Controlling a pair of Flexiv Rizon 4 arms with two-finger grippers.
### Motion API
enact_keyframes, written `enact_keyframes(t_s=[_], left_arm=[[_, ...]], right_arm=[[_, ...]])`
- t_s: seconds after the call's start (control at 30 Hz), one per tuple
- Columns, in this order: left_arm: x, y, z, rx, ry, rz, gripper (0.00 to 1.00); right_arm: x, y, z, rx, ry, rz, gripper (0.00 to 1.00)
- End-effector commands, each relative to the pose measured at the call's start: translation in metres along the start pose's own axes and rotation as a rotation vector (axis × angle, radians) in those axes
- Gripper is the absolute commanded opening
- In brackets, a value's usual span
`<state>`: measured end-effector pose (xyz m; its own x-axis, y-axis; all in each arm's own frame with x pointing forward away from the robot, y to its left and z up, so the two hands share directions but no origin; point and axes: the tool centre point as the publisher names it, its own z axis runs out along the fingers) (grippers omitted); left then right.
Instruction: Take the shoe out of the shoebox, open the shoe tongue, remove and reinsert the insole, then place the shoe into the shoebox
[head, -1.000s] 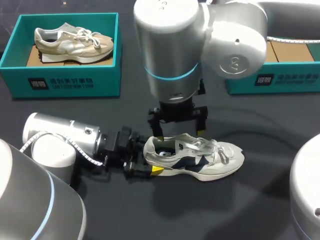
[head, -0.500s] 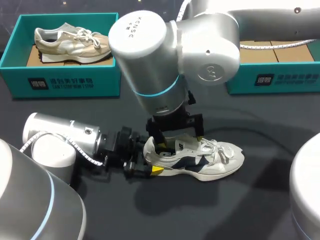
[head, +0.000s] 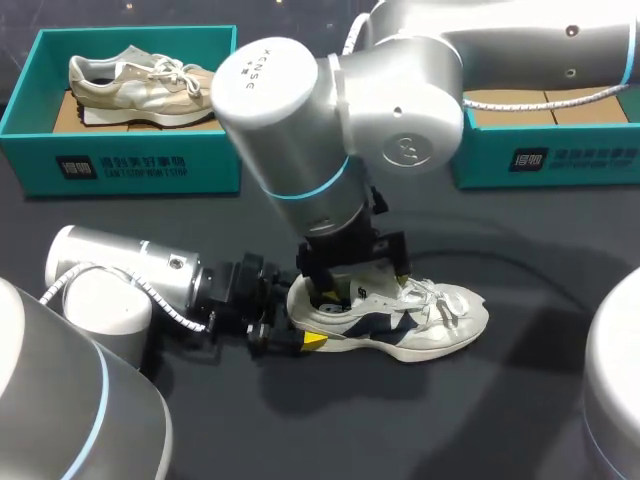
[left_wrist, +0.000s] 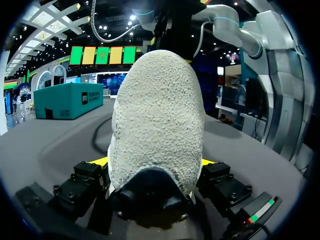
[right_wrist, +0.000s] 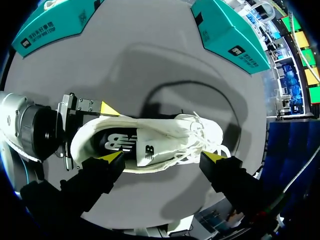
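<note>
A white and navy shoe (head: 425, 318) lies on its sole on the dark table, toe to the right. My left gripper (head: 296, 326) comes in low from the left and is shut on the shoe's heel. In the left wrist view the rough grey heel (left_wrist: 157, 115) fills the space between the two yellow-tipped fingers (left_wrist: 101, 161). My right gripper (head: 350, 272) hangs open just above the shoe's mouth. In the right wrist view its gripper (right_wrist: 162, 157) spans the shoe (right_wrist: 155, 142) lengthwise, one tip by the collar and one by the laces, holding nothing.
A teal shoebox (head: 130, 160) at the back left holds a beige shoe (head: 145, 80). A second teal shoebox (head: 545, 165) stands at the back right, largely behind my right arm. The shadow of my right arm's cable (head: 520, 265) curves across the table behind the shoe.
My right arm has swung left and tilted, bringing its open gripper down close over the shoe's mouth. The left gripper and the shoe have stayed put.
</note>
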<state>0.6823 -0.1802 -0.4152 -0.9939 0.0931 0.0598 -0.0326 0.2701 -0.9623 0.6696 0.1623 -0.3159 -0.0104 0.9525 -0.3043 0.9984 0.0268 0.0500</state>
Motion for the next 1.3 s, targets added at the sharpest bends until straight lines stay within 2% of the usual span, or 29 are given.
enact_keyframes(t_s=[0.03,0.6,1.1,1.3], left_arm=[[0.002,0.003,-0.002,-0.001,-0.002,0.0,0.0],[0.002,0.003,-0.002,-0.001,-0.002,0.0,0.0],[0.002,0.003,-0.002,-0.001,-0.002,0.0,0.0],[0.002,0.003,-0.002,-0.001,-0.002,0.0,0.0]], right_arm=[[0.012,-0.007,0.008,-0.009,-0.053,0.046,1.0],[0.013,-0.009,0.031,-0.01,-0.103,0.082,1.0],[-0.005,-0.004,0.044,-0.022,-0.112,0.122,1.0],[-0.011,-0.005,0.042,-0.033,-0.115,0.144,1.0]])
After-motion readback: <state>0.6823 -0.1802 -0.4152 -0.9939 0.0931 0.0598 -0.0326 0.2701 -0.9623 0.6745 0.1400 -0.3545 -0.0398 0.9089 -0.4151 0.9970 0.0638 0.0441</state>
